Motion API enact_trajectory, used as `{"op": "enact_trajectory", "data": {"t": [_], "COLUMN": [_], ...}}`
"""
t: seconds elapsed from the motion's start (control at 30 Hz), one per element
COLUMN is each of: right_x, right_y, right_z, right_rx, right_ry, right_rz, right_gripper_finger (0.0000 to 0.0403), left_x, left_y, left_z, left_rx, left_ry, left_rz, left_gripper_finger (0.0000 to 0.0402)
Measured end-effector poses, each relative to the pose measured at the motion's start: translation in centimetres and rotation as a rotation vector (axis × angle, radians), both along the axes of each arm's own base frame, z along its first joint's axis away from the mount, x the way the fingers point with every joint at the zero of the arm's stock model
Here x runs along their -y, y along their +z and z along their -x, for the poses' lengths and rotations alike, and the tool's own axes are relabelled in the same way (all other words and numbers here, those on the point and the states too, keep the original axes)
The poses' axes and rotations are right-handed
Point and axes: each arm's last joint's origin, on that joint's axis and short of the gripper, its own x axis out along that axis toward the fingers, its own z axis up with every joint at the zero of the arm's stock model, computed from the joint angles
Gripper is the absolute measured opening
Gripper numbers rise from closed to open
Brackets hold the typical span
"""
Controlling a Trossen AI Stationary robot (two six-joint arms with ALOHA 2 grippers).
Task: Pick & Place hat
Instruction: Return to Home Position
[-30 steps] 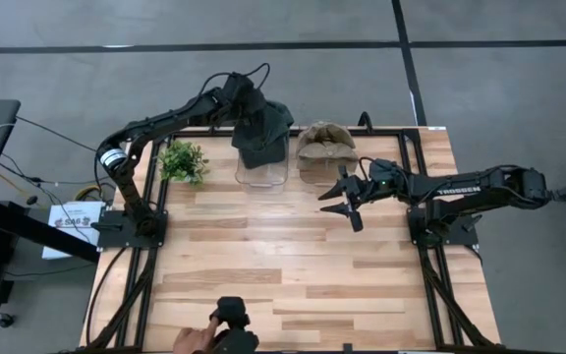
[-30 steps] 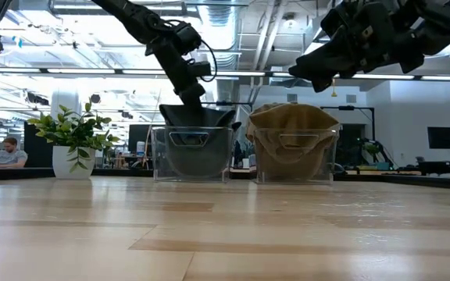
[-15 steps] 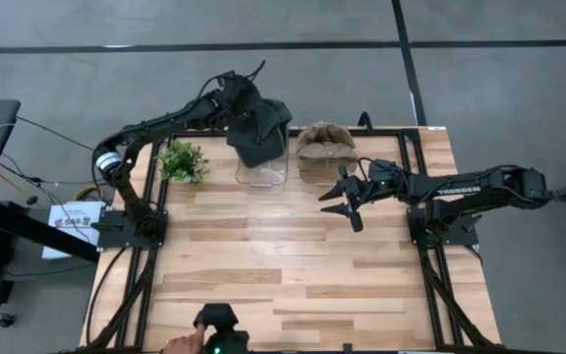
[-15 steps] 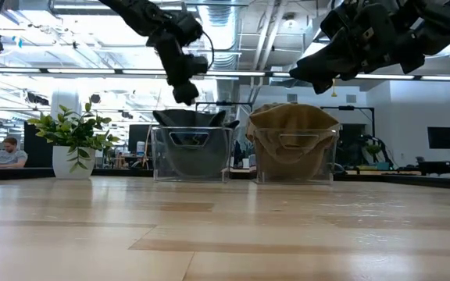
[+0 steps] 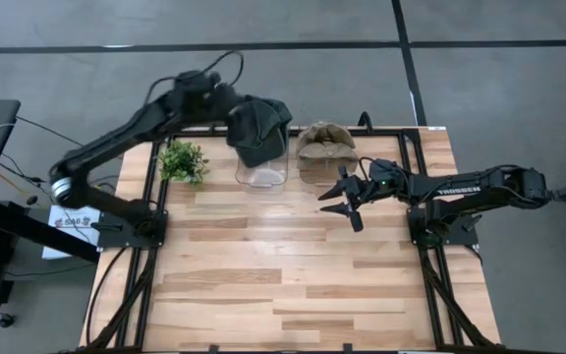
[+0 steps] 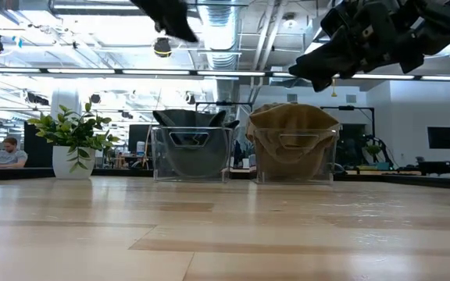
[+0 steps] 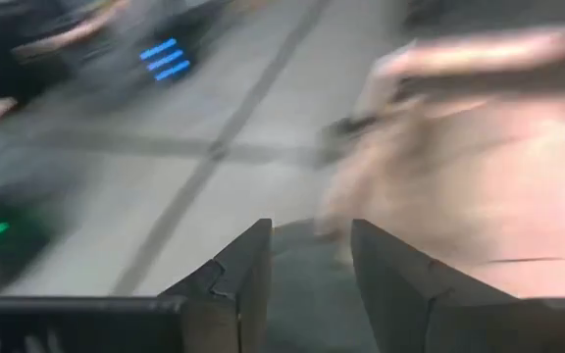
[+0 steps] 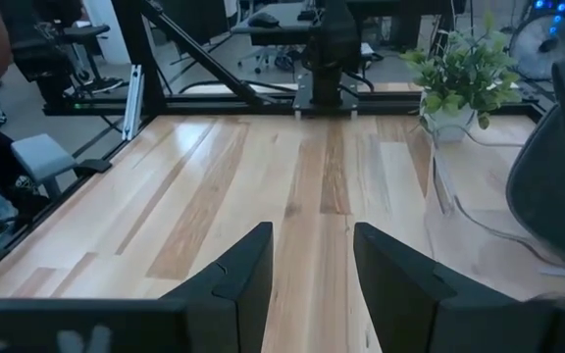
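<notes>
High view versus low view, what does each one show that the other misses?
Only the high view shows the left arm and right arm whole, down to their bases. Only the low view shows the room behind, with a seated person. Both show the left fingers raised, the right fingers open, the potted plant, the dark cap in the left bin and the brown cap in the right bin.

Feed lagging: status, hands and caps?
Left hand open, high near left bin. Right hand open, hovering by right bin. Dark cap in left, brown cap in right.
</notes>
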Motion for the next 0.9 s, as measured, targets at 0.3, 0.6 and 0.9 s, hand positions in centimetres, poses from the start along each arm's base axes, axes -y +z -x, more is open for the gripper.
{"op": "enact_trajectory", "data": {"t": [0.3,0.6,0.9], "right_x": [-0.7,-1.1,-1.3], "right_y": [0.6,0.7,-1.6], "right_z": [-0.1,2.2,7.6], "right_rx": [0.055,0.143,0.260], "right_ry": [0.034,0.055,-0.004], "right_rz": [0.008,0.012,-0.036], "right_gripper_finger": [0.0136,0.0137,0.0134], "left_x": [6.7,11.5,13.0], "left_y": [-4.5,-11.8,-17.6], "left_z": [7.3,13.7,16.8], "left_rx": [0.269,0.448,0.586], "left_ry": [-0.278,-0.348,-0.307], "left_rz": [0.210,0.291,0.351], "left_gripper_finger": [0.0139,0.0139,0.0139]}}
